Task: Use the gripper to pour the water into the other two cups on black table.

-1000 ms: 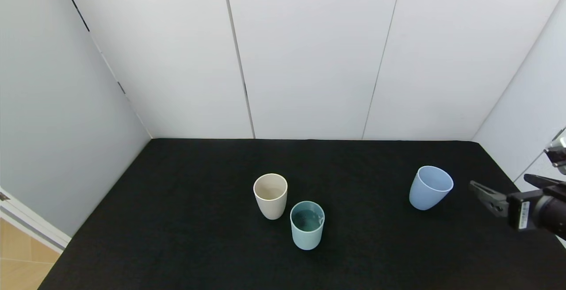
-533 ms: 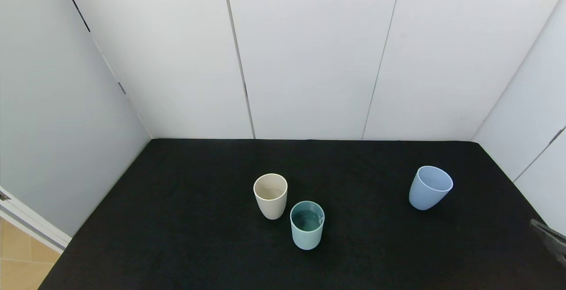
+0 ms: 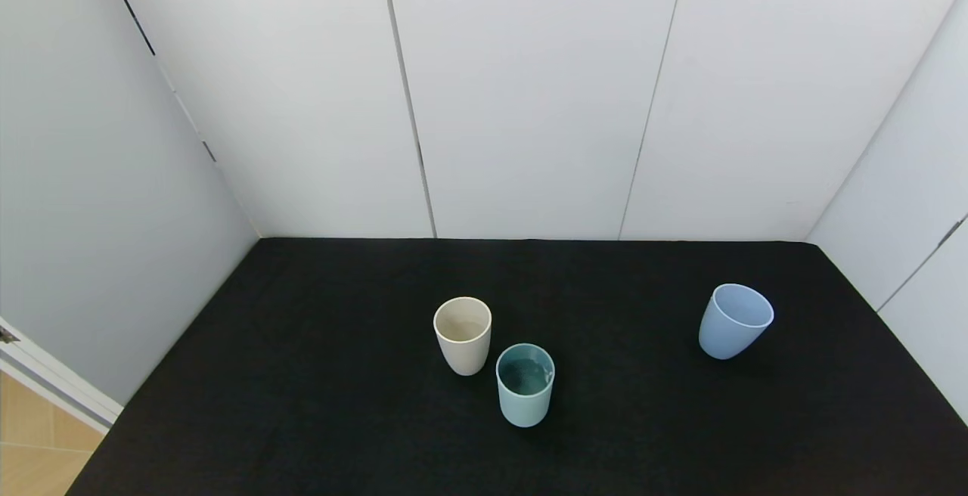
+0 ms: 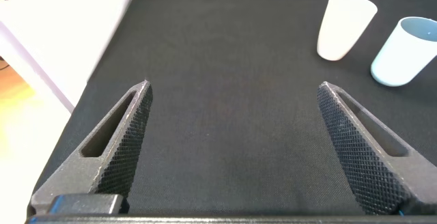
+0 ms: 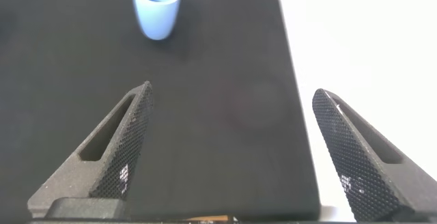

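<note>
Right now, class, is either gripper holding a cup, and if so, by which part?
Nothing is held. The left gripper and right gripper are both open over the black table, empty between their fingers.

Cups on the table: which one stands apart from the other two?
The periwinkle-blue cup, alone toward the right side of the black table. The cream cup and teal cup stand close together near the middle.

The right gripper hangs with its fingers spread wide over the black table; a periwinkle-blue tumbler stands upright at eleven o'clock, well apart.
</note>
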Controlling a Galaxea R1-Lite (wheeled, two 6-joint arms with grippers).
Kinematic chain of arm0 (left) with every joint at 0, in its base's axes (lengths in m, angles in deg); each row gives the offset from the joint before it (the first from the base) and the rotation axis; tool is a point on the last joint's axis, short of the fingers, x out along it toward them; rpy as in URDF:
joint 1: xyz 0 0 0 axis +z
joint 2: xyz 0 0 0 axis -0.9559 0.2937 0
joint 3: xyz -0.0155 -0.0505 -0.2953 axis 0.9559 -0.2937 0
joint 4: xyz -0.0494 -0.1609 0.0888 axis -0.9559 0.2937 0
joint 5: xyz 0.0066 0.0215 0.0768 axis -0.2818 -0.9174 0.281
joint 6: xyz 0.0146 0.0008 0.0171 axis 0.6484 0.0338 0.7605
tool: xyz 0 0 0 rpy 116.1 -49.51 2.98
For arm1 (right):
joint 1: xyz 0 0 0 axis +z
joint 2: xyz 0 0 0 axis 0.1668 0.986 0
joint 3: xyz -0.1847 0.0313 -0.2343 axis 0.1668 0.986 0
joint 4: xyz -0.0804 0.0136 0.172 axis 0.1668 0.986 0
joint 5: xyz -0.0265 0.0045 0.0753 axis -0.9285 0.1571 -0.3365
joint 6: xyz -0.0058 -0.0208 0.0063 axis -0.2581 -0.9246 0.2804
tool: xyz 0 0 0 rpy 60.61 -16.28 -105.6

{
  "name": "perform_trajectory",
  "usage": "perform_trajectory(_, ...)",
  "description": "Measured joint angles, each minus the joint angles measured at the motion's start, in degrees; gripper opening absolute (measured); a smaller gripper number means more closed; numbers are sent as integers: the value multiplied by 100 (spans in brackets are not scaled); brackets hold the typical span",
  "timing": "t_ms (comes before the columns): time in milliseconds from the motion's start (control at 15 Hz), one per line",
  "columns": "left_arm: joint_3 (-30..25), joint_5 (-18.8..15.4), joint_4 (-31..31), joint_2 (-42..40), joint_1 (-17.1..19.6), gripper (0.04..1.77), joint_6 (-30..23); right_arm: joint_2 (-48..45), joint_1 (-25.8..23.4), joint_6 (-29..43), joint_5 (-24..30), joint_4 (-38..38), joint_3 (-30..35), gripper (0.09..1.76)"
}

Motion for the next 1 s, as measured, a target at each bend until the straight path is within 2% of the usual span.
perform_trajectory(400,0,-2,-2,0,0,172,0,-970,-394,-177,2,101,447,170)
perform_trajectory(733,0,1,0,0,0,172,0,-1827,-399,-133,140,66,855,170)
perform_trajectory(1000,0,0,-2,0,0,172,0,-2288,-380,185,468,-595,1499,170)
